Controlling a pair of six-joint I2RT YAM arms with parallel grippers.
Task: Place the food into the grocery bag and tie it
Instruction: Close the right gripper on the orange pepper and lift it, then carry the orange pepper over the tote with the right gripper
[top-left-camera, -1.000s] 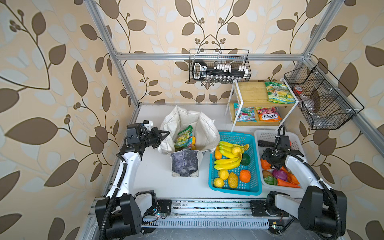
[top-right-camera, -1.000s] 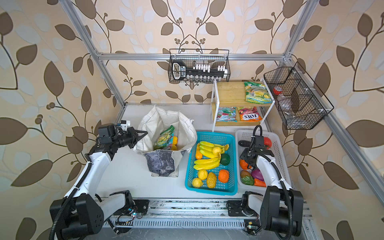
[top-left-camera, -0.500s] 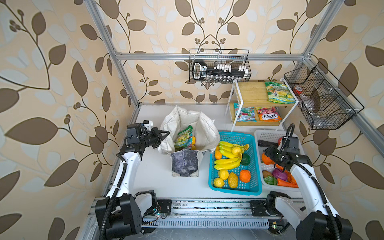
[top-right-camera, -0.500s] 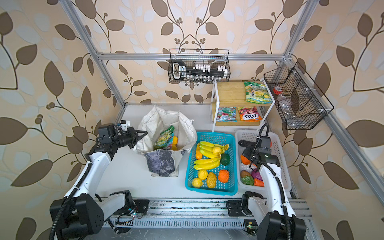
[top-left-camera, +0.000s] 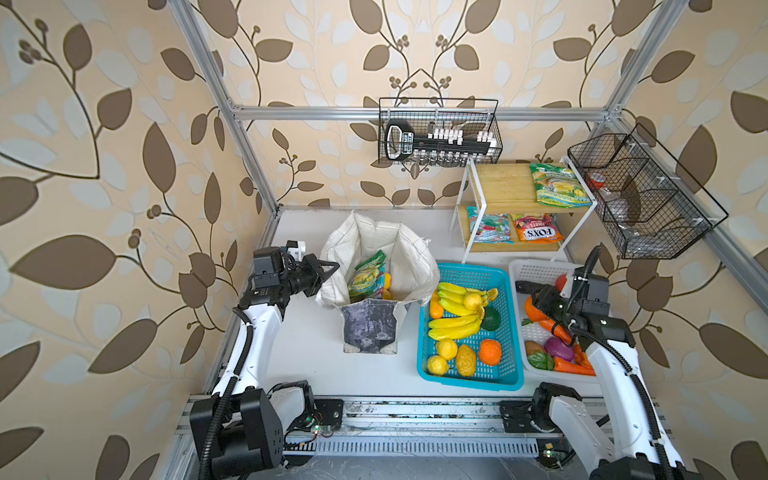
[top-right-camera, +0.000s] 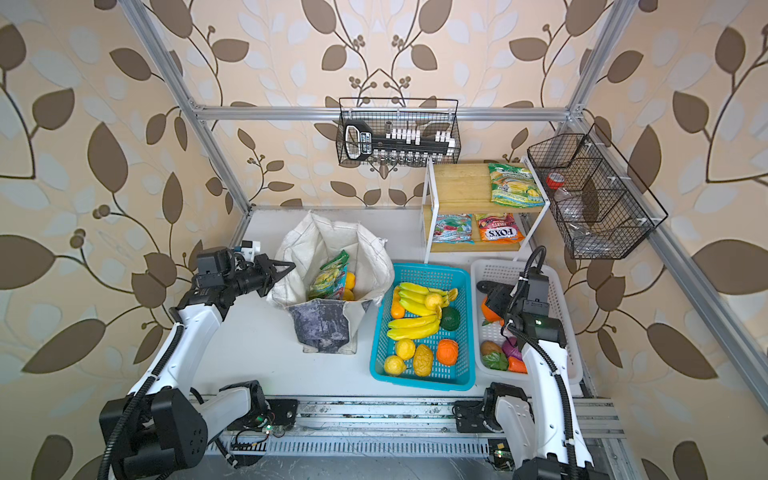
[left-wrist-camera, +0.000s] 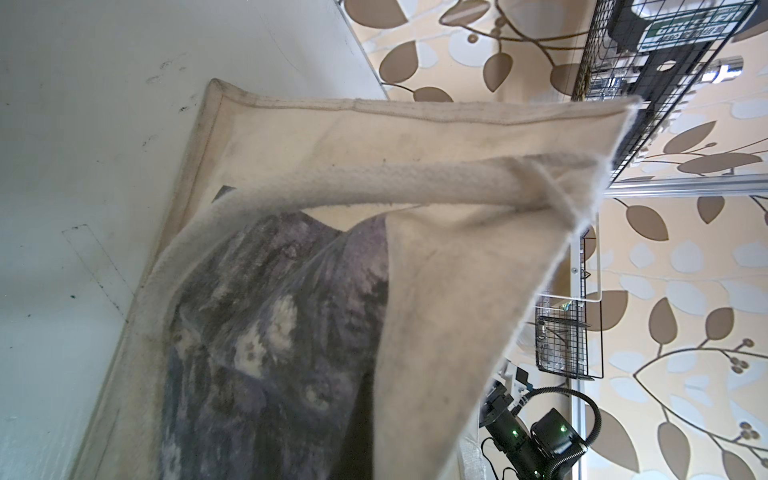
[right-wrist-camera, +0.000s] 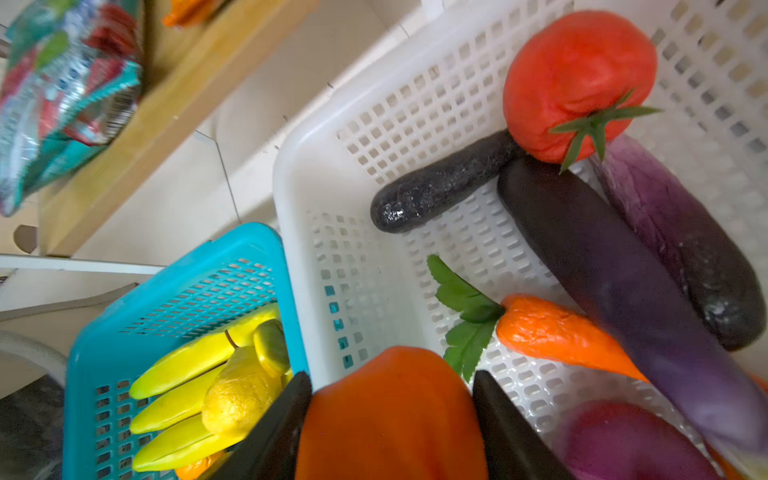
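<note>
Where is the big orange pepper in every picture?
Both top views: orange pepper at right, in the white basket, between the jaws.
Left wrist: not in it; just the grocery bag.
Right wrist: bottom middle, between the jaws.
Shared landmark: bananas, except left wrist.

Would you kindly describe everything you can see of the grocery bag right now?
The grocery bag is an off-white fabric tote with a dark grey mottled panel on its near face. It stands upright on the table, mouth open, beside the blue basket. A green packet and orange fruit sit inside. A woven handle lies across its side. The left pincer, shut, appears to pinch its left rim.
</note>
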